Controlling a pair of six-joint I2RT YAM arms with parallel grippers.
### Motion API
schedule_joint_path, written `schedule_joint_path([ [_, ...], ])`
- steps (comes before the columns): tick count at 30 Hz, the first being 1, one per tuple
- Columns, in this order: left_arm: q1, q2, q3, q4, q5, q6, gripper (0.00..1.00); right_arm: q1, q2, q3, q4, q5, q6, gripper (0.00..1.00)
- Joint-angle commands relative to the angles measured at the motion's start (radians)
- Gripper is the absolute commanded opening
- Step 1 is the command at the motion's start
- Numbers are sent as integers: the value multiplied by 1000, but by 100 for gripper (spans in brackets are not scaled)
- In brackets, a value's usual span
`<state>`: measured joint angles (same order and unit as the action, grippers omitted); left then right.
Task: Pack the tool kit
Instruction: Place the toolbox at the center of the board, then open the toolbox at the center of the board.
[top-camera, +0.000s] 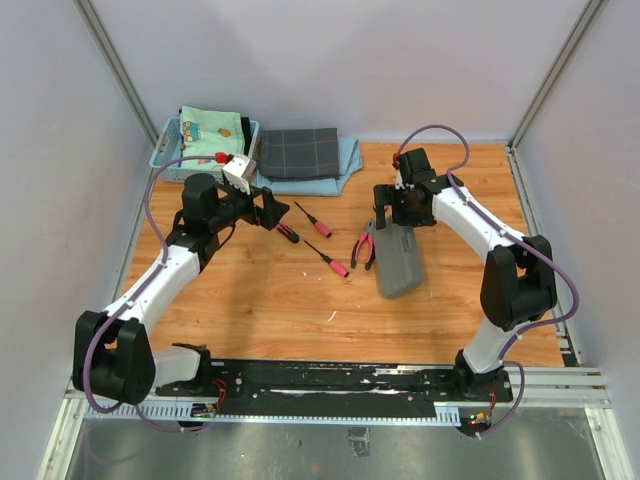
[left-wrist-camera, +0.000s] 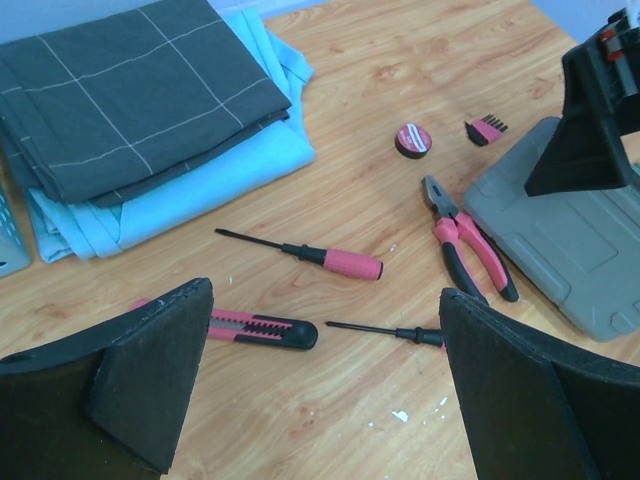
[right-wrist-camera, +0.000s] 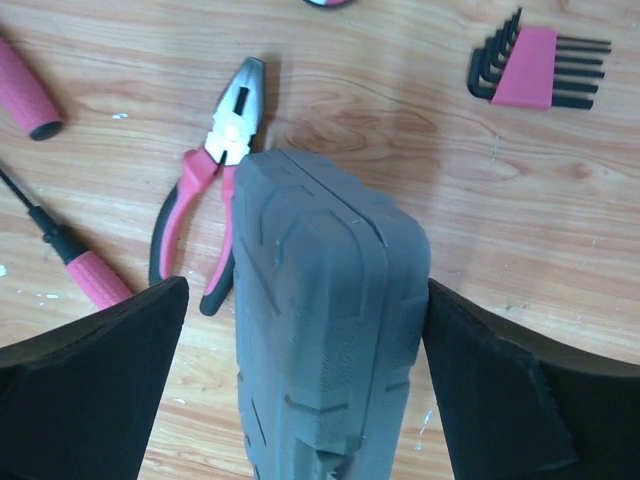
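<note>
Case (top-camera: 398, 262) closed | pliers (top-camera: 364, 247) outside beside it | basket (top-camera: 160, 158) holds cloths (top-camera: 212, 133)

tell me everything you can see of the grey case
The grey case is a flat plastic box with rounded corners, a textured, ridged shell and a seam along its edge. It is shut and lies on the wooden table, pliers close beside it. The right arm's open fingers straddle one end; contact is unclear.

White shells, black joints, looping purple cables on left arm (top-camera: 160, 275), right arm (top-camera: 470, 215); matte black wedge-shaped pincer fingers (left-wrist-camera: 150, 390)
</note>
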<state>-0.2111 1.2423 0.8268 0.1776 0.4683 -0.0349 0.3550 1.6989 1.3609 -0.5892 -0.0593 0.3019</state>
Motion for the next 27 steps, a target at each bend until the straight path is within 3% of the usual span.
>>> schedule_joint_path([
  [1, 4, -25, -20, 9, -3, -1, 99, 16, 35, 40, -71, 32, -23, 96],
  [13, 5, -31, -28, 14, 46, -19, 99, 16, 8, 15, -71, 17, -13, 98],
  [17, 1, -23, -14, 13, 136, -20, 99, 16, -9, 34, -90, -20, -7, 98],
  [27, -233, 33, 7, 13, 139, 17, 99, 16, -11, 80, -108, -152, 3, 98],
])
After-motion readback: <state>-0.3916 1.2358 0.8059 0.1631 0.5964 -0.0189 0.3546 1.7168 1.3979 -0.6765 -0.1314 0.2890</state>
